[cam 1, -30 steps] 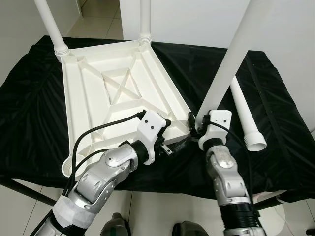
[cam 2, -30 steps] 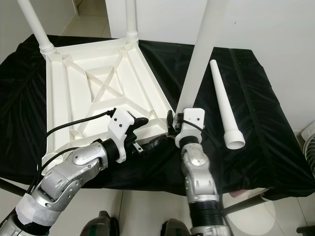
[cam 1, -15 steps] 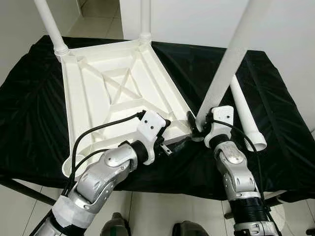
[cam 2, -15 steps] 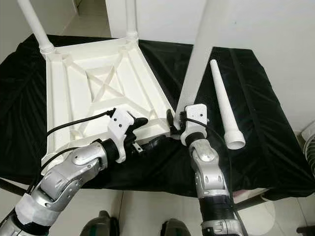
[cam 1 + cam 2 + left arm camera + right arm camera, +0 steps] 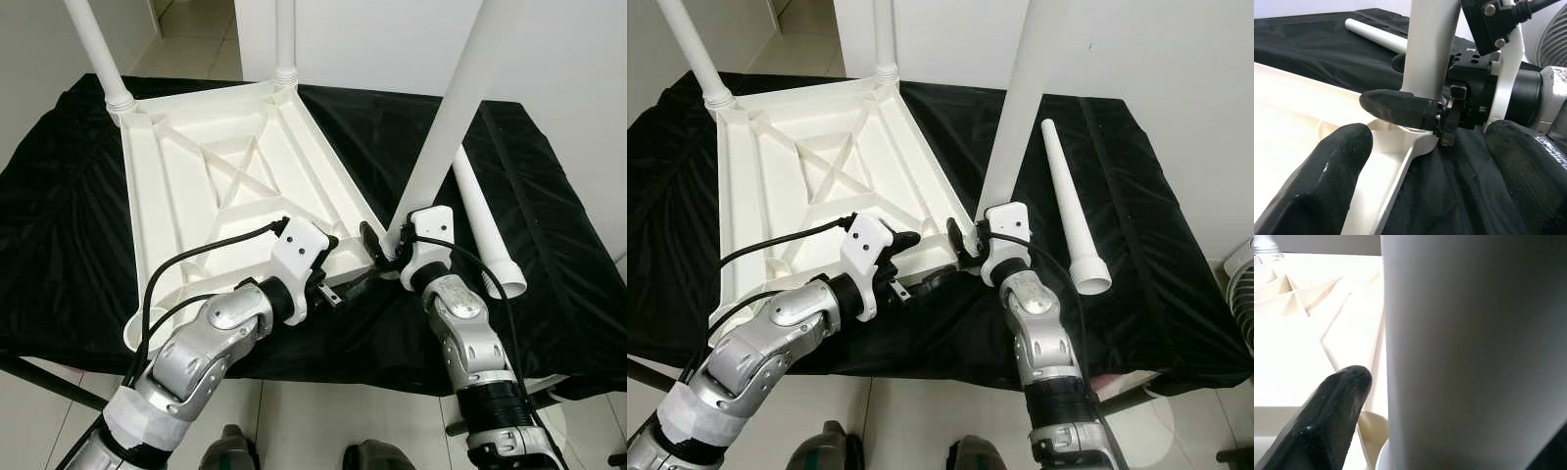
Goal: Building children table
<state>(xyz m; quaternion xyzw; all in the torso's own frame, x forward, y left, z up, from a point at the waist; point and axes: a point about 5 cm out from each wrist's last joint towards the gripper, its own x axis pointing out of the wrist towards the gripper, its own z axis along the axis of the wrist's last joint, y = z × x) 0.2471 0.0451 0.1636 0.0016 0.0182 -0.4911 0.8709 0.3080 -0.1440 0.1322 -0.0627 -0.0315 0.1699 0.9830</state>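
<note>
An upturned white table top (image 5: 225, 186) lies on a table draped in black cloth. Two white legs (image 5: 98, 49) (image 5: 285, 39) stand in its far corners. My right gripper (image 5: 385, 245) is open around a third leg (image 5: 456, 108), low on its foot, at the near right corner socket; the leg leans slightly right. In the right wrist view the leg (image 5: 1474, 357) sits beside one finger (image 5: 1327, 416). My left gripper (image 5: 348, 281) is open just left of that corner, its fingers (image 5: 1332, 181) straddling the rim. A fourth leg (image 5: 1068, 206) lies loose on the cloth at the right.
The black cloth (image 5: 59, 215) hangs over the table's edges on all sides. A fan grille (image 5: 1244, 294) stands on the floor past the right edge. Tiled floor runs behind and below the table.
My right wrist has shifted slightly left and farther, while the leg's foot has stayed at the corner socket. The left gripper has stayed by the corner.
</note>
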